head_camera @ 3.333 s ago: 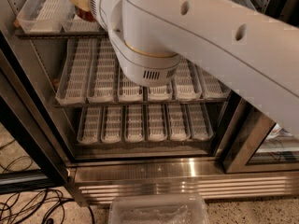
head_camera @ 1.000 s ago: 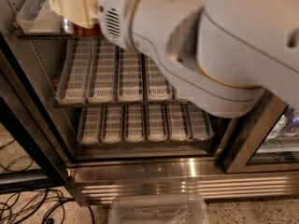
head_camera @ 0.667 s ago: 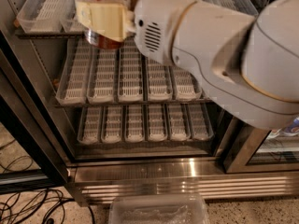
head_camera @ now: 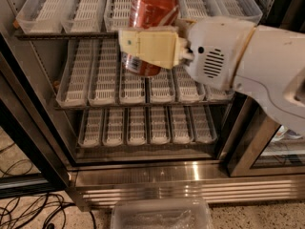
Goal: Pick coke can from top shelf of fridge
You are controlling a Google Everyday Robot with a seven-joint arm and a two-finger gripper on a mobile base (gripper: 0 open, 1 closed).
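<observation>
The red coke can (head_camera: 151, 13) with a silver top rim is held upright in front of the fridge, out of the trays, level with the front edge of the top shelf (head_camera: 62, 33). My gripper (head_camera: 143, 46) is shut on the coke can; one cream-coloured finger (head_camera: 150, 46) crosses the can's front. The white arm (head_camera: 252, 61) reaches in from the right. The fridge (head_camera: 143, 175) stands open, with three racks of clear slotted trays.
The middle rack (head_camera: 95, 87) and lower rack (head_camera: 143, 125) hold bare lane trays. A clear plastic bin (head_camera: 162, 214) lies on the floor in front of the steel base panel. Black cables (head_camera: 28, 209) lie on the floor at left. The glass door frame (head_camera: 248, 147) is at right.
The gripper with the coke can has moved right and down, out from the top shelf's left trays. The arm has swung away to the right, so more of the racks now show.
</observation>
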